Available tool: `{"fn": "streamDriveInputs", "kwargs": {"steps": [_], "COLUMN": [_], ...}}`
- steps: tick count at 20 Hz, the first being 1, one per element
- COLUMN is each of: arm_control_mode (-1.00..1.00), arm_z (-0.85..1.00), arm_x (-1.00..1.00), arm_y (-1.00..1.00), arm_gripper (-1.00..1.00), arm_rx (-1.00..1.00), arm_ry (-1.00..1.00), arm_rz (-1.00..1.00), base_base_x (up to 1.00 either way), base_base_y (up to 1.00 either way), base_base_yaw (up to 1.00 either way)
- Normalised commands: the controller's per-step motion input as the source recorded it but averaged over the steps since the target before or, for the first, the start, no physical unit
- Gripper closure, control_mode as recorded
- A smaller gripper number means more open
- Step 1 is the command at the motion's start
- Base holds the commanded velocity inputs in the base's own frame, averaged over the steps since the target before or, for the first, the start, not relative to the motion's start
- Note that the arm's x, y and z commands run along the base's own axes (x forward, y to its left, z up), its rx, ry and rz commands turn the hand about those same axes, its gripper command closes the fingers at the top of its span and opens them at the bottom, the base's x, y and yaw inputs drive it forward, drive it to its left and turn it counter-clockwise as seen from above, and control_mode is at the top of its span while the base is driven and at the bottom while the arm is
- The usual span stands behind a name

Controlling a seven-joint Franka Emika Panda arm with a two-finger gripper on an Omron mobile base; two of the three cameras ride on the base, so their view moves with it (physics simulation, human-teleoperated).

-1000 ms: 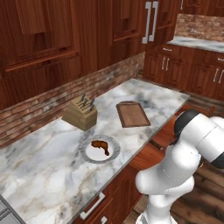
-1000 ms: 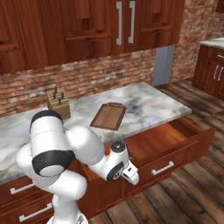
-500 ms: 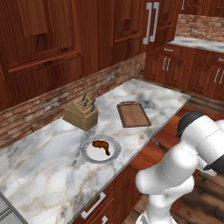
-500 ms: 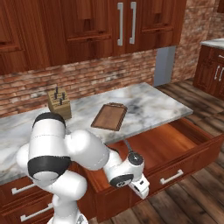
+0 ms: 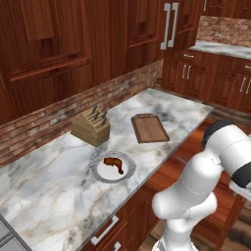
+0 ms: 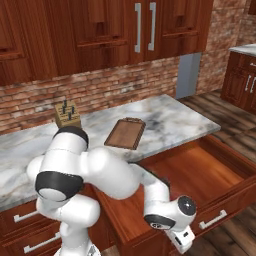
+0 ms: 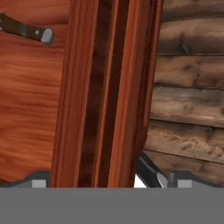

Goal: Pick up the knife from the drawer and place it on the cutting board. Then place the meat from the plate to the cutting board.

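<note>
The drawer (image 6: 200, 167) stands pulled out below the counter, its orange-brown floor in view. My gripper (image 6: 182, 241) hangs low at the drawer's front left corner. In the hand view my gripper (image 7: 109, 181) is open, its tips wide apart on either side of the drawer's front wall (image 7: 105, 96). The knife (image 7: 24, 29), slim and dark, lies on the drawer floor at the upper left. The cutting board (image 5: 149, 128) lies bare on the marble counter. Left of it, the meat (image 5: 113, 163) rests on the plate (image 5: 100, 175).
A tan knife block (image 5: 90, 127) with dark-handled knives stands behind the plate near the brick wall. Wood cabinets hang above the counter (image 5: 44, 196). A plank floor (image 7: 188, 105) lies beyond the drawer front. My white arm (image 6: 100, 172) reaches down over the drawer's left part.
My hand has moved outward with the drawer's front wall, and the drawer is now further open. The jaws have stayed open. Counter objects have not moved.
</note>
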Motion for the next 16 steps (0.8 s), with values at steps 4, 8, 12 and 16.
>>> {"fn": "streamDriveInputs", "kwargs": {"steps": [4, 8, 12, 16], "arm_control_mode": [-1.0, -1.0, -1.0, -1.0], "arm_z": [0.82, 1.0, 0.77, 0.17], "arm_x": [-0.18, -0.06, 0.0, 0.11], "arm_y": [-0.13, -0.4, -0.01, 0.53], "arm_gripper": [-1.0, -1.0, -1.0, -1.0], "arm_rx": [0.01, 0.0, -0.06, -0.19], "arm_ry": [0.01, 0.06, 0.34, 0.37], "arm_rz": [0.11, 0.33, 0.33, 0.33], "base_base_x": [0.0, 0.0, 0.0, 0.0], "base_base_y": [0.0, 0.0, 0.0, 0.0], "base_base_yaw": [0.0, 0.0, 0.0, 0.0]}}
